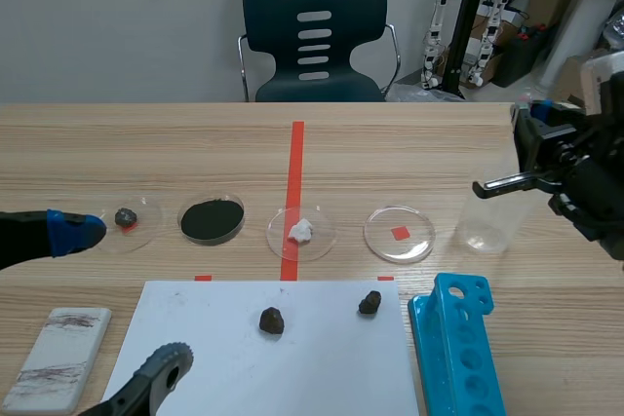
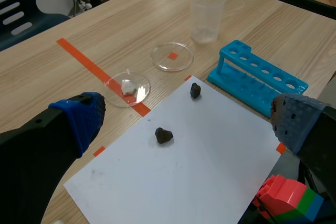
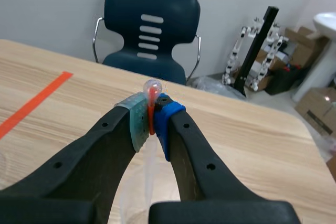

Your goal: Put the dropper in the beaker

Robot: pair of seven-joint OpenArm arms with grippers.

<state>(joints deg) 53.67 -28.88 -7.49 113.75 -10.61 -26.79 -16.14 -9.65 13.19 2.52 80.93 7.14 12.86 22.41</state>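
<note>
Snugly between jaws of right gripper (image 3: 151,121): the dropper (image 3: 153,86).

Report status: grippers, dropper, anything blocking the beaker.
Left gripper open, by the white paper. Right gripper shut on dropper, stem pointing down at beaker. No obstruction seen.

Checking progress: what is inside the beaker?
The dropper hangs stem-down at the mouth of the beaker, held by the right gripper. Nothing else shows inside; its tip is too faint to place.
</note>
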